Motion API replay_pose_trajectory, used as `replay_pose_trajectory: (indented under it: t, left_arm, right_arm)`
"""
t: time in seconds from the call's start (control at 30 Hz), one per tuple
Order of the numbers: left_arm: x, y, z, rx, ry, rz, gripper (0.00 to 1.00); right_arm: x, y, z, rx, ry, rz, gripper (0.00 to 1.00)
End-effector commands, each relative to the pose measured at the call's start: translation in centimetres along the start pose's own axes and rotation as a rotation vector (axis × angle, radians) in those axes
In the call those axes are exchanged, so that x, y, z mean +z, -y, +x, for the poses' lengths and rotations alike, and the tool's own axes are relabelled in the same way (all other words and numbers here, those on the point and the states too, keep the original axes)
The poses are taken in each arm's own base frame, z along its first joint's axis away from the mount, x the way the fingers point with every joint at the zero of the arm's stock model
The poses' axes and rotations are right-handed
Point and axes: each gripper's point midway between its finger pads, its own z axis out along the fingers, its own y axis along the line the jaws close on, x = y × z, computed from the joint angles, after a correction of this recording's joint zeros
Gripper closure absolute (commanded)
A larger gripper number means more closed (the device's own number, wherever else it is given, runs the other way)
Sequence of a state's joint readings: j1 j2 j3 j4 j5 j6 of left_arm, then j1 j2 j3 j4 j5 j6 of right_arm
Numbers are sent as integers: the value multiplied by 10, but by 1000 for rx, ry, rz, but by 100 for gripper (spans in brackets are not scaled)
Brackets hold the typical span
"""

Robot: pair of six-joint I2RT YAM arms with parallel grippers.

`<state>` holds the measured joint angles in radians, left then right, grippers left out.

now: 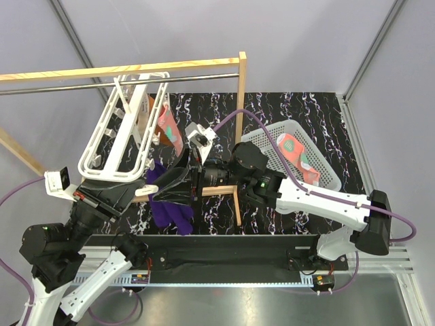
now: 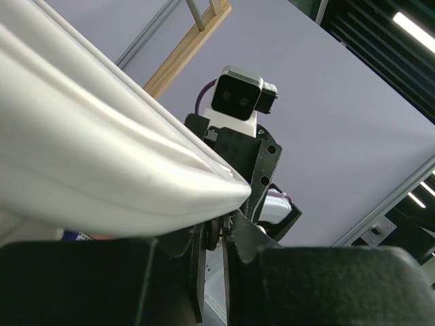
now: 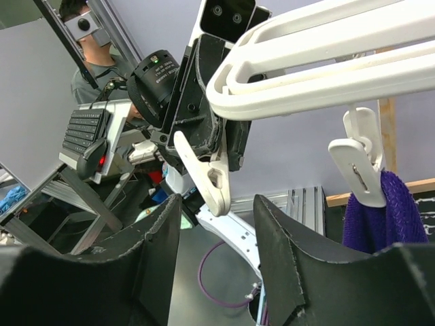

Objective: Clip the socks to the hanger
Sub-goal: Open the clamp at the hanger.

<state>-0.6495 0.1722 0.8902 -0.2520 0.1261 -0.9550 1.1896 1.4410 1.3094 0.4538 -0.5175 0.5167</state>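
Observation:
The white hanger (image 1: 119, 132) hangs tilted from the metal rod. One coral-pink sock (image 1: 167, 125) with teal patches hangs from a clip on its far side. A second coral-pink sock (image 1: 299, 155) lies in the mesh basket. My left gripper (image 1: 136, 187) is shut on the hanger's near edge; in the left wrist view the white frame (image 2: 102, 170) fills the space above the fingers (image 2: 122, 278). My right gripper (image 3: 217, 204) is open, with a dangling white clip (image 3: 207, 178) hanging between its fingertips, untouched. The hanger's bars (image 3: 326, 54) run above it.
A plain purple sock (image 1: 171, 207) hangs from another clip (image 3: 361, 163), right beside my right gripper (image 1: 163, 185). The white mesh basket (image 1: 272, 139) stands at right. The wooden rack's post (image 1: 241, 95) and base bar (image 1: 234, 197) stand mid-table.

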Motion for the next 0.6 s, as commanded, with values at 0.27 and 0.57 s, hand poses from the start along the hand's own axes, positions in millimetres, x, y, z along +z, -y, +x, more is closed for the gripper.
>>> replay_pose_trajectory:
  t: [0.27,0.57]
  left_arm:
    - [5,0,1,-10,-5,2,87]
    - [4,-7,4,-12,-13,-24,83]
  right_arm:
    - [10,-25,-29,-48,64,-100,57]
    - [14,-17,-27,-25,65,-69,100]
